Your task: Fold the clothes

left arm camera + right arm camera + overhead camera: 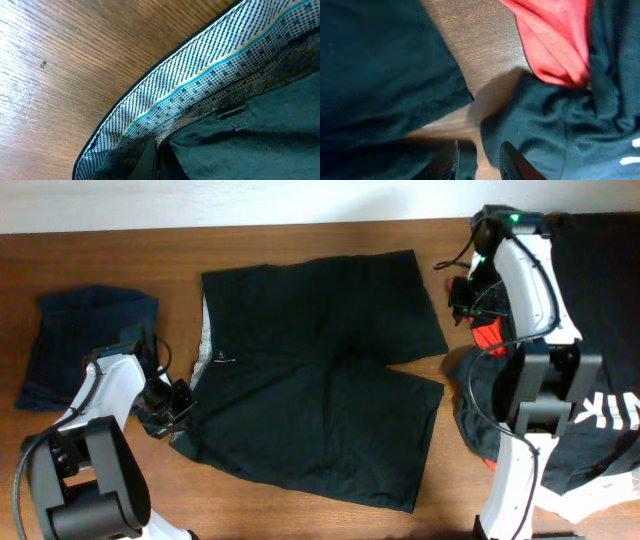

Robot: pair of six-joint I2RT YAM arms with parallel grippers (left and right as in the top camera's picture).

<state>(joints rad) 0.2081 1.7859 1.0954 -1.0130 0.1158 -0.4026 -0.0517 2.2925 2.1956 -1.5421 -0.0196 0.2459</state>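
Wide black shorts (320,400) lie spread flat in the middle of the table, their whitish waistband lining (200,85) at the left edge. My left gripper (172,408) sits at the lower left corner of the waistband. In the left wrist view its jaws (157,162) are shut on the waistband fabric. My right gripper (462,298) hovers just right of the shorts' upper leg. It is open and empty (480,162) over bare wood, between the shorts (380,65) and a pile of red (555,35) and black (555,125) clothes.
A folded dark navy garment (90,340) lies at the far left. At the right is a pile: a red piece (487,335), a dark grey piece with white letters (600,410), a black garment (600,270) and something white (600,495). My right arm stands over this pile.
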